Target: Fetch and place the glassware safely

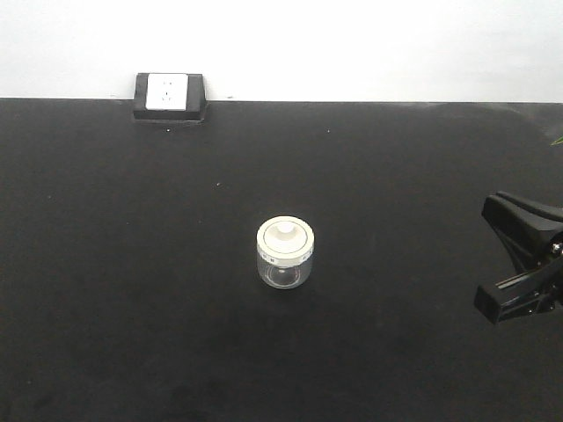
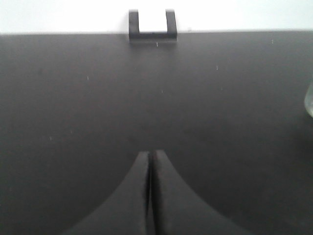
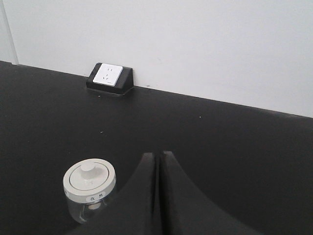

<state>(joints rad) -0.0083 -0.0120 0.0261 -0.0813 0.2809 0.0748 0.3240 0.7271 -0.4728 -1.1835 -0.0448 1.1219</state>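
jar (image 1: 285, 253): sits alone on the surface (image 1: 132, 264), not picked up yet
right pincer (image 3: 157, 159): clenched, empty, well to the right of jar
left pincer (image 2: 149, 157): clenched, empty

Front view looks down across the table (image 1: 106, 264); both wrist views, seemingly low, share the socket (image 1: 169, 95).

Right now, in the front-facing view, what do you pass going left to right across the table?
Power socket box at the far edge, then the glass jar near the middle, then the right gripper at the right edge.
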